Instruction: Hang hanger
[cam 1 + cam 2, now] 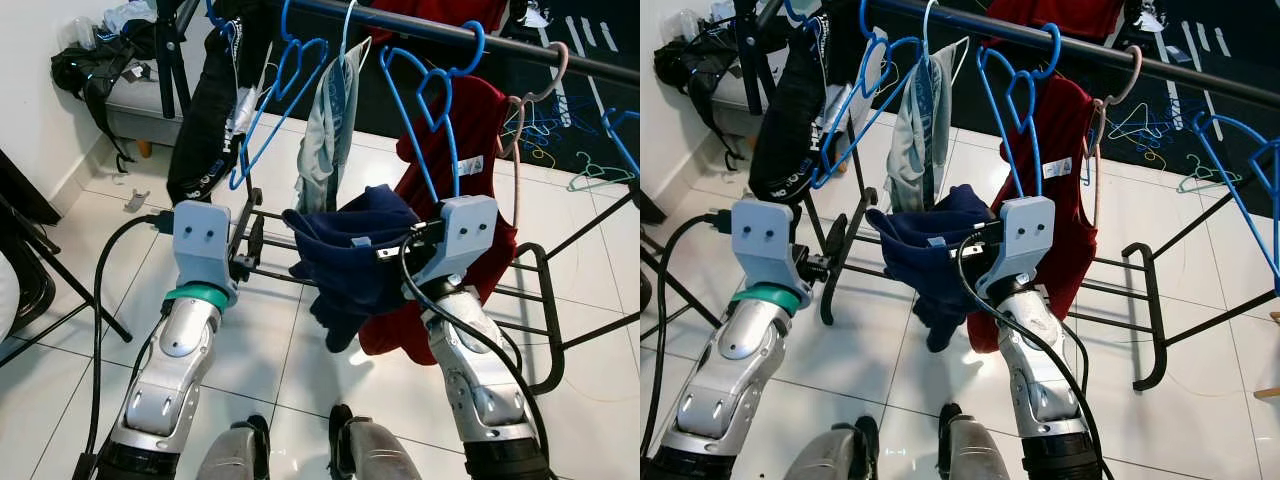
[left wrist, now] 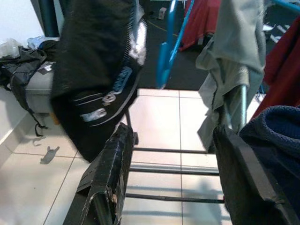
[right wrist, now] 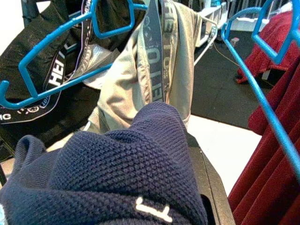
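A dark rail (image 1: 420,30) crosses the top of a clothes rack. An empty blue hanger (image 1: 270,110) hangs from it, between a black garment (image 1: 205,120) and a grey-green garment (image 1: 325,130). Another blue hanger (image 1: 430,110) hangs in front of a red garment (image 1: 480,150). My right gripper (image 1: 385,250) is raised below the rail and shut on a navy blue knit garment (image 3: 122,173), which drapes over its fingers (image 3: 211,187) and hides most of them. My left gripper (image 2: 173,183) stands open and holds nothing, beside the black garment near the rack's lower bars.
The rack's black base tubes (image 1: 545,300) run across the white tiled floor in front of me. A bag and clothes lie on a grey bench (image 1: 110,70) at the back left. Black stand legs (image 1: 60,270) reach in on the left. Loose hangers (image 1: 590,170) lie at the back right.
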